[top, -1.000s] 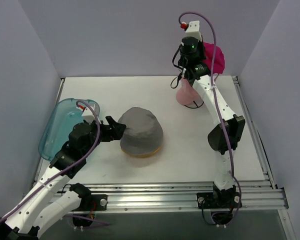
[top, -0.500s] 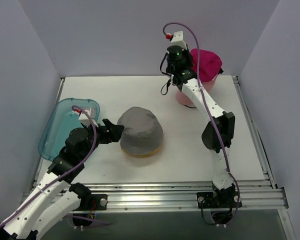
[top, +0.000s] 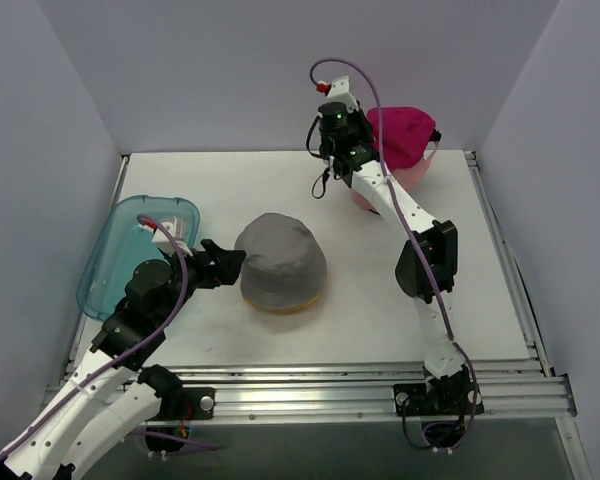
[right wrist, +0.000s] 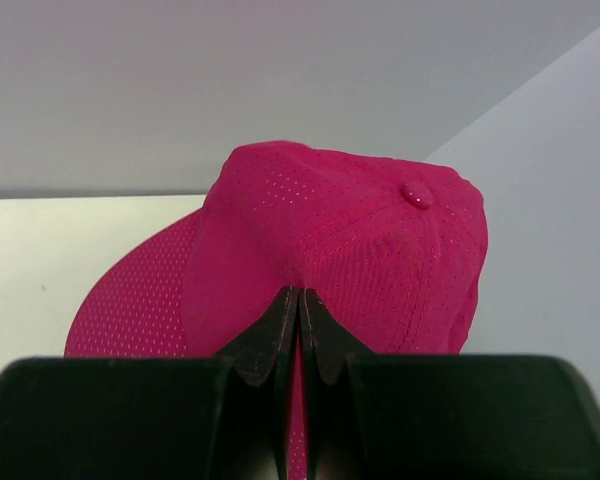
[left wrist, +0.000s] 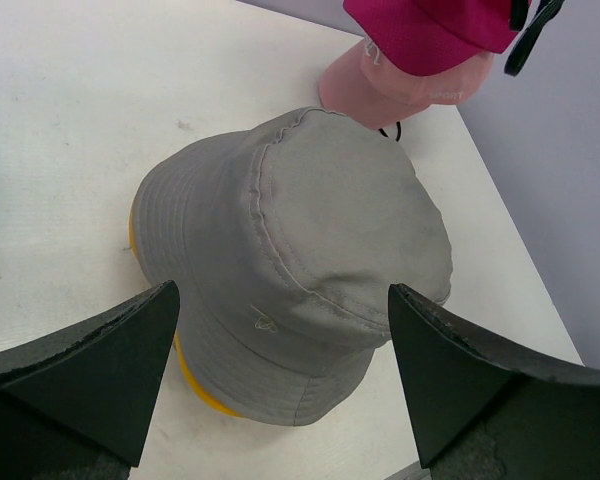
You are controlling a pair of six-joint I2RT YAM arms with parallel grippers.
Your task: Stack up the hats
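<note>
A grey bucket hat (top: 282,262) sits over a yellow bucket hat, of which only the rim (top: 280,308) shows, at mid-table. My left gripper (top: 230,262) stands open just left of it, touching nothing; the left wrist view shows the grey hat (left wrist: 295,250) and yellow rim (left wrist: 195,385) between the spread fingers (left wrist: 110,360). At the back right my right gripper (top: 372,130) is shut on the magenta baseball cap (top: 400,135), held in the air above the light pink baseball cap (top: 417,172). The right wrist view shows the jaws (right wrist: 300,295) pinching magenta fabric (right wrist: 340,230).
A translucent teal tray (top: 110,262) lies at the left edge, behind my left arm. Walls close in the table on three sides. A metal rail (top: 330,385) runs along the near edge.
My right arm has swung left at the back, carrying the magenta cap with it above the pink cap. The left gripper has edged slightly, still open beside the grey hat.
</note>
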